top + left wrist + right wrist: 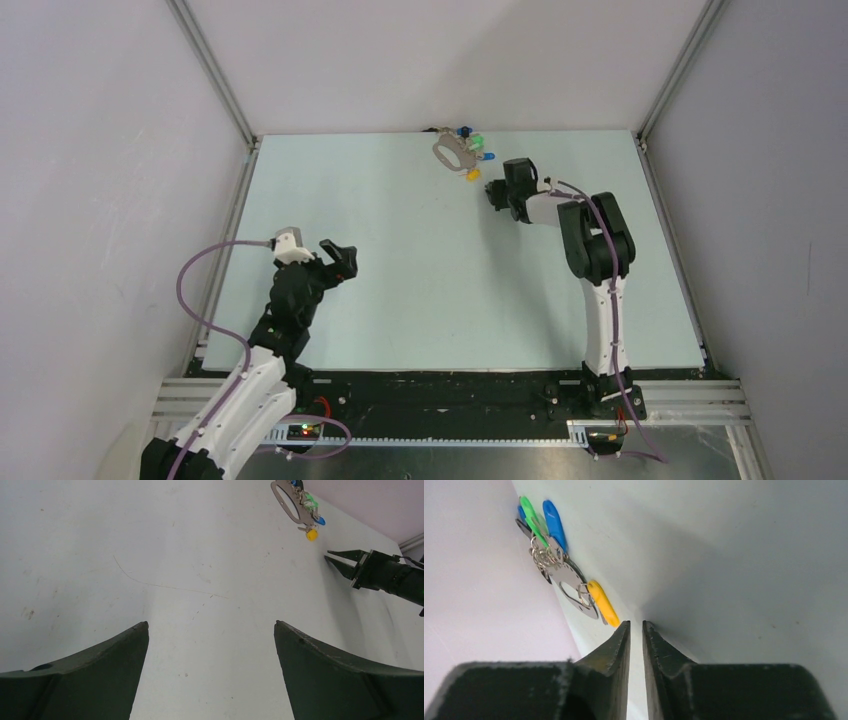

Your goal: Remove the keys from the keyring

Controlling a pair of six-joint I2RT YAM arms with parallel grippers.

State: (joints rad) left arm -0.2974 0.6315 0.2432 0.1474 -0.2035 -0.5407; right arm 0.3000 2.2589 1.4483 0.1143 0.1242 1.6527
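The grey oval keyring (452, 152) lies flat at the table's far edge by the back wall. The keys are bunched along its right side, with a green tag (478, 141), a blue tag (488, 157) and a yellow tag (473, 174). My right gripper (492, 192) sits low just in front of the yellow tag (604, 603), clear of it. Its fingers are nearly together, with a thin empty slit between them. In the right wrist view the keyring (569, 580) shows past the fingertips (625, 630). My left gripper (211, 625) hovers wide open and empty over the near left table.
The back wall (420, 60) rises right behind the keyring. Aluminium frame posts (215, 70) stand at the table's far corners. The pale table (400, 260) stretches between both arms. From the left wrist view the right gripper (330, 556) shows at the upper right, below the keyring (286, 500).
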